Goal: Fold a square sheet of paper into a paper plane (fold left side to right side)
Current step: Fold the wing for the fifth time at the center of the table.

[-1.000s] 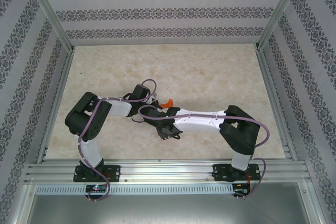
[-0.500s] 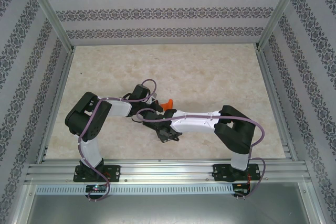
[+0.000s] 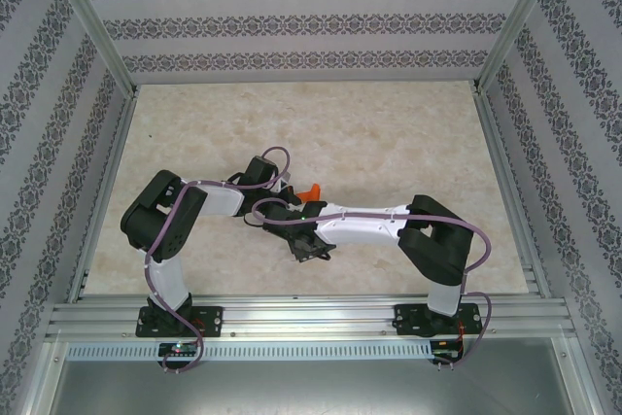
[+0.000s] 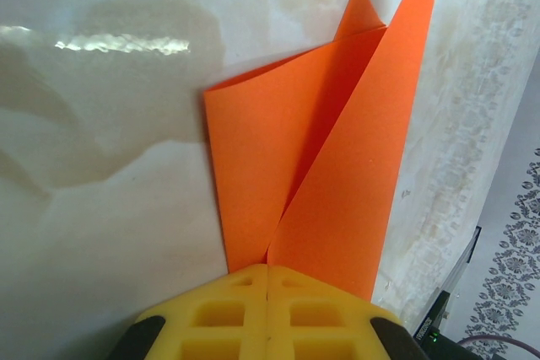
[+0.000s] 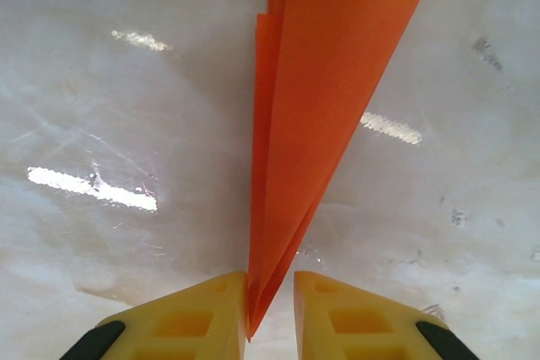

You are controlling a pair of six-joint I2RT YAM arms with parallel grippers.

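Orange paper (image 4: 321, 166) tight between shut left fingers (image 4: 219, 314), its tip between slightly parted right fingers (image 5: 186, 318).

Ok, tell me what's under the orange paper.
Marbled tabletop shows beside the orange paper; whatever lies directly beneath its folded layers is covered and cannot be seen.

Orange paper plane (image 4: 321, 149), yellow left tool (image 4: 267, 270), marbled table (image 3: 389, 133).

A pale marbled table (image 3: 389, 133) lies inside patterned walls (image 3: 292, 21); aluminium rails (image 3: 311, 318) front it.
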